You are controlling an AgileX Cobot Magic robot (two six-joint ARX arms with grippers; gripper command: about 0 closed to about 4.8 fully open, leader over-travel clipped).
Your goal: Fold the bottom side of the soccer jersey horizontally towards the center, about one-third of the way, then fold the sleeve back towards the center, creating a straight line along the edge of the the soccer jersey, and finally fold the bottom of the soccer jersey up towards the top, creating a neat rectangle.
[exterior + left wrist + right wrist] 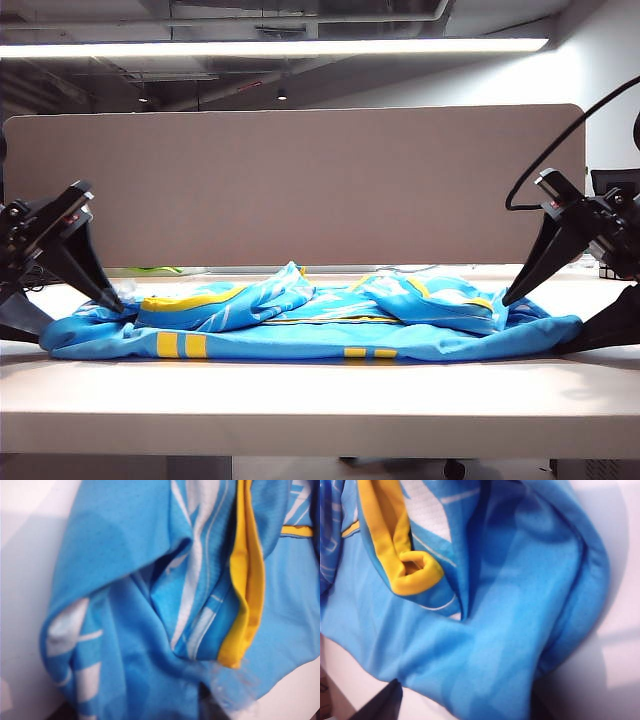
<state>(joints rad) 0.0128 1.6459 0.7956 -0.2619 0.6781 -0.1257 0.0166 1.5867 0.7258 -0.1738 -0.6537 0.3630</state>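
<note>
Exterior view: white table (pixel 320 400) carries the soccer jersey (pixel 310 325), loosely folded across its middle. Left gripper (pixel 118 303) touches the jersey's left end, right gripper (pixel 508 298) its right end; whether either grips cloth cannot be told.

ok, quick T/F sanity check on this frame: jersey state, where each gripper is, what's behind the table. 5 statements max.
1. The soccer jersey lies flat and fully spread out. False: it is bunched, with layers folded over its middle.
2. The left gripper is down at the jersey's left end. True.
3. The right gripper hangs high above the table, clear of the cloth. False: its tips are down at the jersey's right end.
4. A beige partition panel stands behind the table. True.
5. The jersey's trim is red. False: it is yellow.
</note>
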